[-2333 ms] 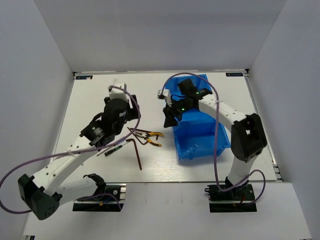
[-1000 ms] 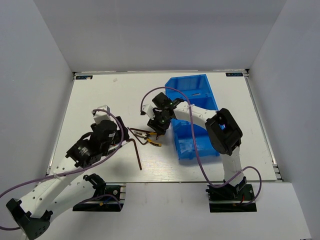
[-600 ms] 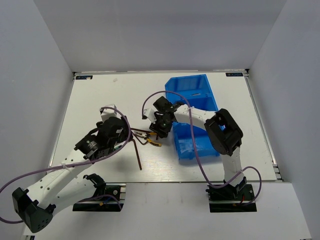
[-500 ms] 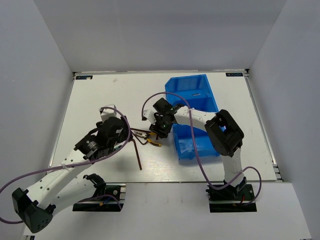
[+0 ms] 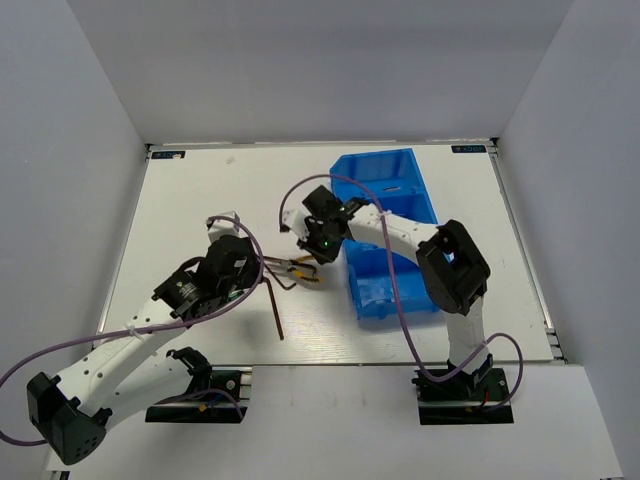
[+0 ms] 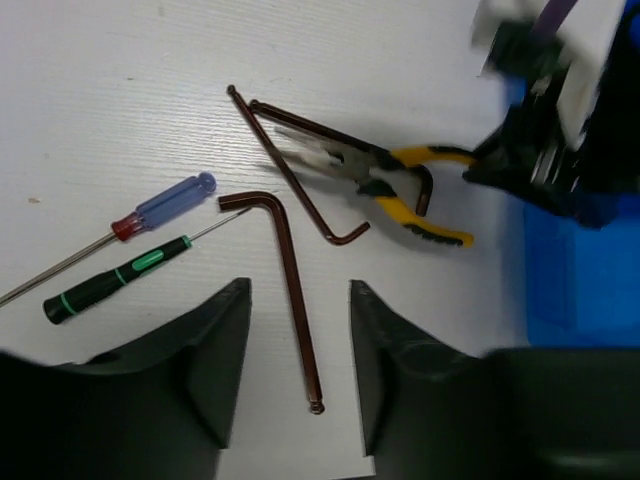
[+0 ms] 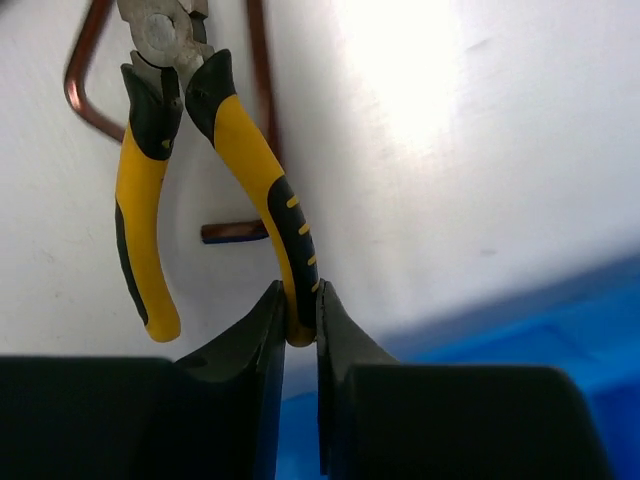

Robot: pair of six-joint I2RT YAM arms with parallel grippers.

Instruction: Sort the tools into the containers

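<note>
Evidently the right gripper point(image 7: 298, 318) pinched only the tip of one handle of the pliers point(image 7: 240, 160), which lay just beside the containers point(image 5: 398, 180), across a hex key point(image 7: 236, 232); so slight a hold could let them swing or slip on lifting, or drag the key along; the left gripper point(image 6: 298, 320) hung spread above a long hex key point(image 6: 295, 300), near the screwdrivers point(image 6: 120, 270); the table point(image 5: 190, 190) was flat white, walled by plain pale panels point(image 5: 300, 70).

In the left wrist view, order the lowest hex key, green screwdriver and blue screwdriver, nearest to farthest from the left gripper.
1. Lowest hex key, between the left gripper's fingers.
2. Green screwdriver, left.
3. Blue screwdriver, upper left.
</note>
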